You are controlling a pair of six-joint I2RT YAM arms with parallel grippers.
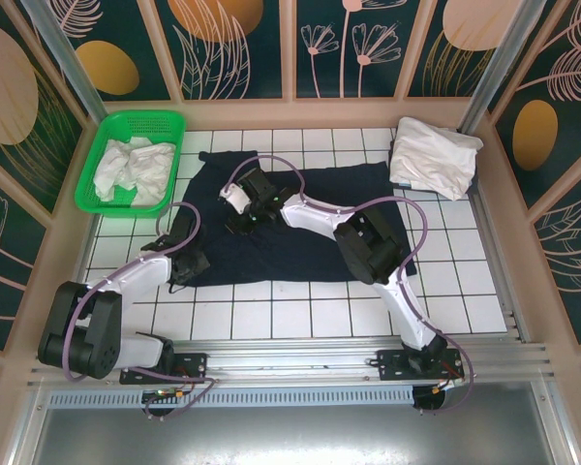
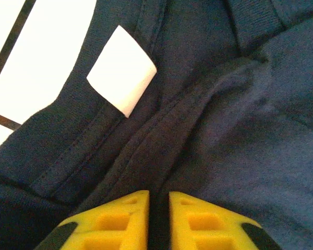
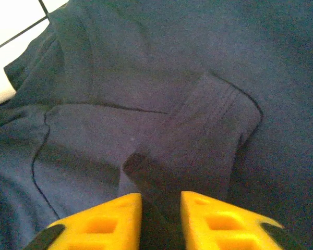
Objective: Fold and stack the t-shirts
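Note:
A dark navy t-shirt [image 1: 271, 257] lies spread flat across the middle of the tiled table. My left gripper [image 1: 179, 262] sits at the shirt's lower left edge. In the left wrist view, the left gripper [image 2: 159, 208] is shut on a ridge of the navy t-shirt [image 2: 240, 130] beside its white label [image 2: 122, 86]. My right gripper [image 1: 240, 218] rests on the shirt's upper left part. In the right wrist view, the right gripper [image 3: 160, 213] is open over a raised fold of the navy t-shirt [image 3: 198, 130] near a stitched hem.
A green basket [image 1: 140, 117] at the back left holds crumpled white t-shirts [image 1: 136, 170]. A pile of white t-shirts [image 1: 434, 155] lies at the back right corner. Bare white tiles run along the near edge in front of the navy shirt.

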